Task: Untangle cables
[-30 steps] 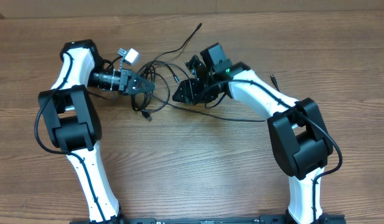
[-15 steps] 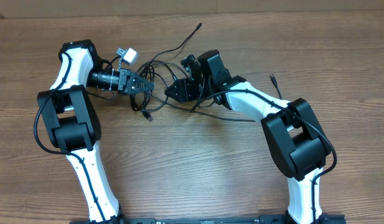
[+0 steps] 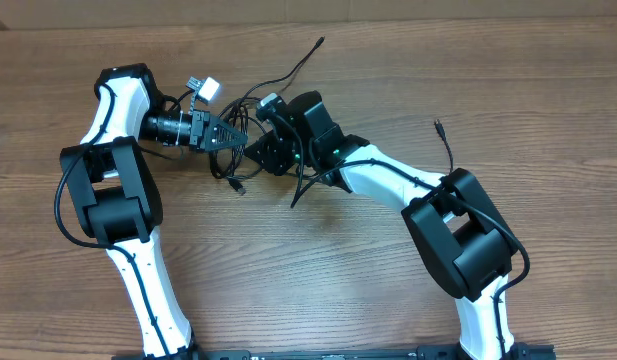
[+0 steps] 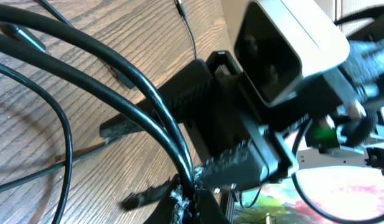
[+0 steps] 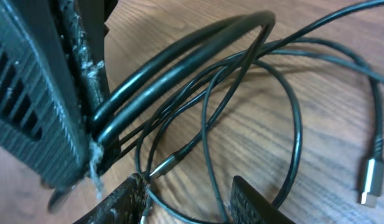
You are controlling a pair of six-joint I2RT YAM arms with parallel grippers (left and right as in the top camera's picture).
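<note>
at upper centre, thin black cables (image 5: 179, 59) tangle on wood table (image 3: 388, 290); left gripper (image 3: 240, 138) pinches them, right gripper (image 5: 188, 202) gapes.

A wood-grain table (image 3: 318, 280) carries a tangle of thin black cables (image 3: 285, 75), one plug (image 3: 437, 124) lying apart to the right

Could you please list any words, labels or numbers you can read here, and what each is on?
No text can be read in any view.
White tag: blank or too small to tell.
Cables and table: no print.
Colourful patch in the left wrist view: too blurred to read.
</note>
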